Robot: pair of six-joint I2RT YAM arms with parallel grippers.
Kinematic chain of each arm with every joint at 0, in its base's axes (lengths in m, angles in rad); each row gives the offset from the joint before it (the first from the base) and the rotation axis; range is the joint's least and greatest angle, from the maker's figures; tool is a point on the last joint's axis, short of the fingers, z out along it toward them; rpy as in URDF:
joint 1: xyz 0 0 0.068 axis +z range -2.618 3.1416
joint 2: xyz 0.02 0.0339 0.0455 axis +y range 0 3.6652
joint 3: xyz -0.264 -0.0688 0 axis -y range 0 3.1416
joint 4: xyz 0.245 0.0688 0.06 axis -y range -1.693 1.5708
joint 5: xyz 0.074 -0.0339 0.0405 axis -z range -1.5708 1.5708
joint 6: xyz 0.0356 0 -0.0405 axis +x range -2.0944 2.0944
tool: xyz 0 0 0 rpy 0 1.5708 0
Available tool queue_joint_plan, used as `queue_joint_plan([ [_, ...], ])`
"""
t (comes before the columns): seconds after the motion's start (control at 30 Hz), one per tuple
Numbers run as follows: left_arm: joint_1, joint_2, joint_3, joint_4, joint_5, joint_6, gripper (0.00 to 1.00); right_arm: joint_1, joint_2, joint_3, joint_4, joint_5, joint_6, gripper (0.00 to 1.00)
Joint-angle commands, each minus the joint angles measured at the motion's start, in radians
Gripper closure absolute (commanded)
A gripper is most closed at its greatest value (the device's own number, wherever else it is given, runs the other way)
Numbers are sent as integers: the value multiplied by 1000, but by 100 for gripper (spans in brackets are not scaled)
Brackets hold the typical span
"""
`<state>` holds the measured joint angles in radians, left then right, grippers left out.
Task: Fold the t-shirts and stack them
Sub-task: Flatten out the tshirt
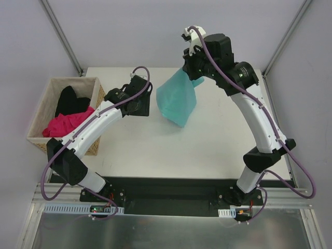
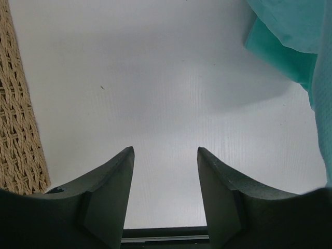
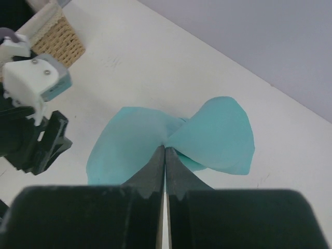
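Nearest the camera, the two arm bases sit bolted at the front edge of the white desk (image 1: 171, 150). From the left base, the left arm (image 1: 96, 127) reaches up and over the right rim of the woven basket (image 1: 75, 79), which stands at the desk's left side. Inside the basket lie the pink t-shirt (image 1: 65, 124), towards the front, and the black t-shirt (image 1: 70, 101) behind it, the two touching.

Beyond the basket, the left hand (image 1: 136, 101) hovers over bare desk with its fingers (image 2: 111, 181) partly open and nothing between them. Its wrist view shows the basket's wicker wall at the left edge and teal cloth at the upper right, clear of the fingers.

Just to the right of that hand hangs the teal t-shirt (image 1: 177, 101), over the middle of the desk's far half. It drapes down in a loose cone, narrow at the top and wider lower down. Whether its lowest edge touches the desk cannot be told.

Farthest back, the right hand (image 1: 191, 72) is raised above the desk's rear edge. Its fingers (image 3: 153, 166) are pressed together on a pinch of the teal t-shirt, and the cloth fans out in two lobes beneath the tips.
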<state>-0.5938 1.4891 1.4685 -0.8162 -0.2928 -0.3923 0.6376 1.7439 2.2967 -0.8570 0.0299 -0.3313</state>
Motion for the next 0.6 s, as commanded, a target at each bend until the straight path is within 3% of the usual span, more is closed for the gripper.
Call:
queue_joint_plan([
  [0.0, 12, 25, 45, 5, 15, 21, 48, 48, -96, 33, 73, -18, -32, 99],
  [0.2, 11, 57, 82, 3, 17, 26, 49, 76, -129, -58, 85, -113, -6, 99],
  [0.33, 11, 59, 96, 3, -8, 20, 49, 91, -159, -149, 82, -93, -11, 99],
  [0.37, 11, 54, 99, 5, -15, 14, 49, 93, -165, -183, 76, -81, -12, 91],
  [0.43, 12, 48, 101, 8, -28, 7, 49, 91, -182, -210, 78, -45, -20, 64],
  [0.47, 14, 46, 102, 6, -35, 4, 49, 91, -187, -220, 79, -39, -23, 31],
  [0.53, 15, 46, 105, 11, -35, 4, 48, 91, -196, -230, 82, -4, -32, 10],
  [0.57, 17, 49, 108, 9, -32, 4, 48, 91, -196, -230, 87, 4, -40, 8],
])
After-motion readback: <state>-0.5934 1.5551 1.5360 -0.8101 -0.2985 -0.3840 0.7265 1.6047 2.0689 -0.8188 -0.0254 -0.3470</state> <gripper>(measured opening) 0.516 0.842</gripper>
